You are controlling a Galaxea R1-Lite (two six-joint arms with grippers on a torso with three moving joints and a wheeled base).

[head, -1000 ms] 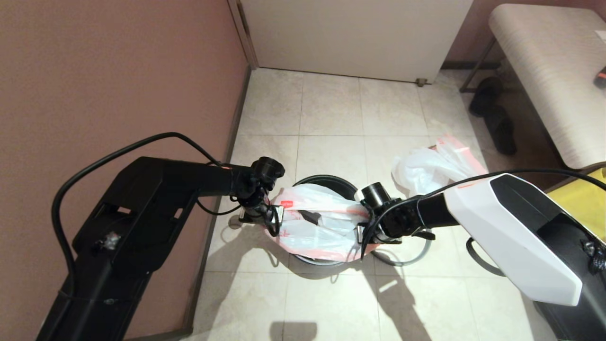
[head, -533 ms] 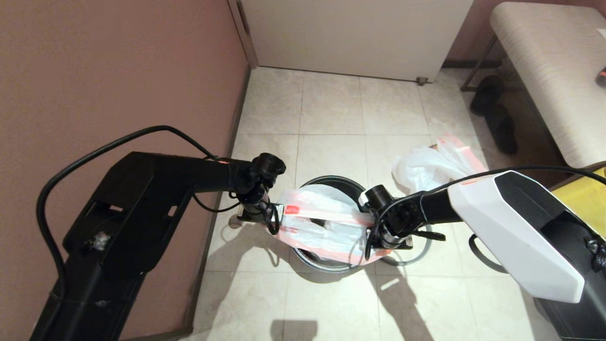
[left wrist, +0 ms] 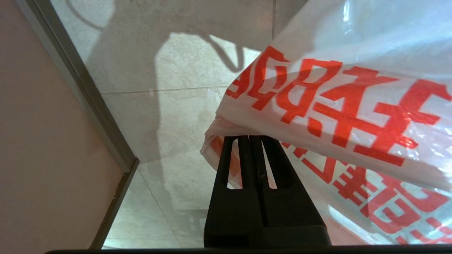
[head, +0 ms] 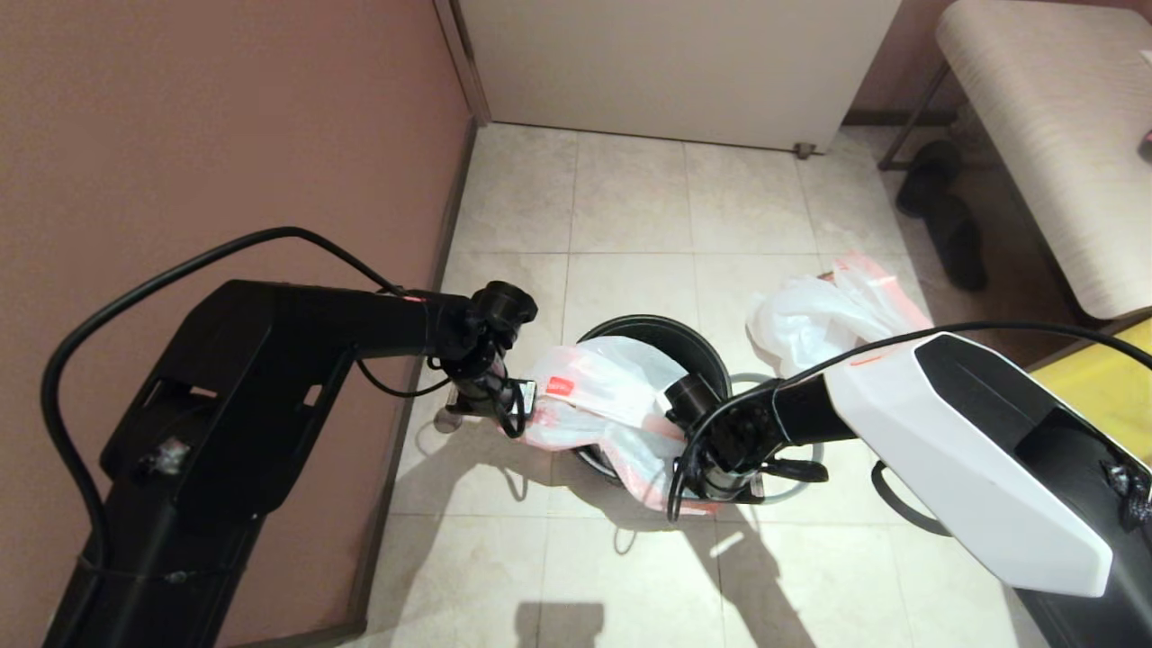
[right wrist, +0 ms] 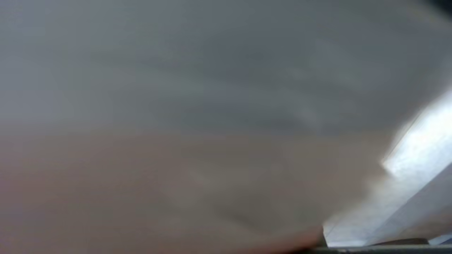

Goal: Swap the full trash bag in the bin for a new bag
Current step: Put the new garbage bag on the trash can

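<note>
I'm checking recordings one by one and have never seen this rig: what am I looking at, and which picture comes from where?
It is a two-armed robot on wheels. The wide picture comes from its head, looking down at a tiled floor. The other two come from cameras on its wrists. The left tool and the right tool are each shut on an edge of the new bag, white with red print, spread over the bin. The full trash bag lies on the floor beyond. Nothing can be made out in the right wrist picture.
</note>
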